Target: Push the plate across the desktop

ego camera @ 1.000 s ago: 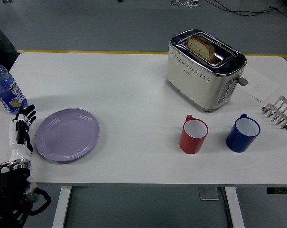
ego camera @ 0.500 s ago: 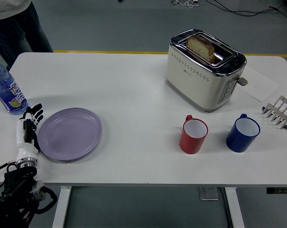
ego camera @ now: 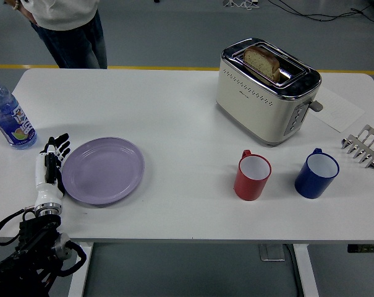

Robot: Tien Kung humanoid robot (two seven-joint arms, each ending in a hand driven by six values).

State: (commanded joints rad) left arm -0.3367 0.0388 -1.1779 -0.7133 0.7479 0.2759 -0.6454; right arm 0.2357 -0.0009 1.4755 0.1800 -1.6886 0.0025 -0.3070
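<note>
1. My left robot hand (ego camera: 51, 167) lies flat, fingers slightly bent and spread apart, its edge against the plate's (ego camera: 103, 170) left rim; it holds nothing.
2. The plate sits on the near left of the desk (ego camera: 174, 111), right of the bottle (ego camera: 7, 117).
3. I judge it stiff, light and breakable, sliding easily on the smooth top, so I push low on the rim.
4. Compared with a second ago, plate and hand are further right, and a person (ego camera: 69, 28) now stands at the far side.
</note>
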